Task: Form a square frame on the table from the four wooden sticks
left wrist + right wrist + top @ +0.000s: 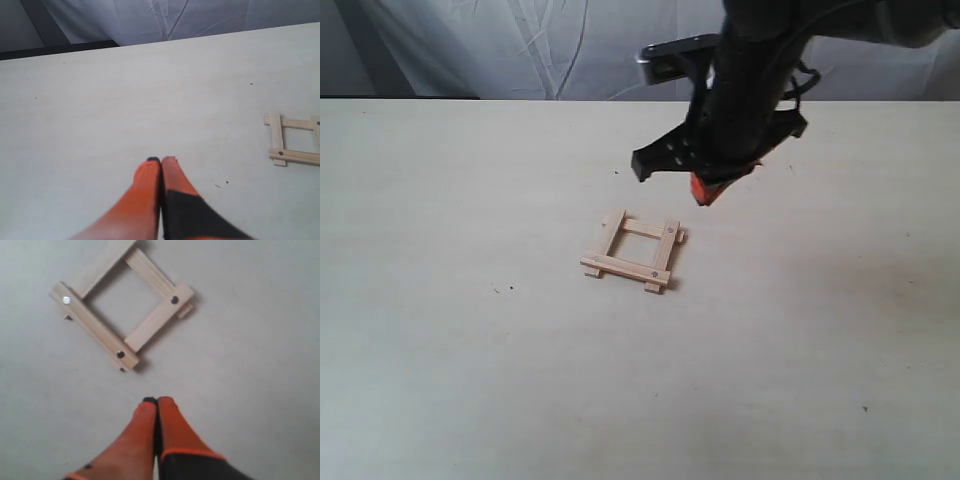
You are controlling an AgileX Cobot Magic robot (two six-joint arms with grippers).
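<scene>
Sticks (625,267) lie joined as a square frame (95,327) near the middle of the table (470,350). They overlap at the corners, their ends poke out slightly, and small dots (174,300) mark some ends. Right gripper (156,401) hangs above the table just beside the frame, jaws pressed together on nothing. Left gripper (161,160) is likewise closed and empty, well apart from the frame.

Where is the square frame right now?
In the exterior view the square frame lies near the middle of the table, just lower left of the raised right gripper, not touching it.
</scene>
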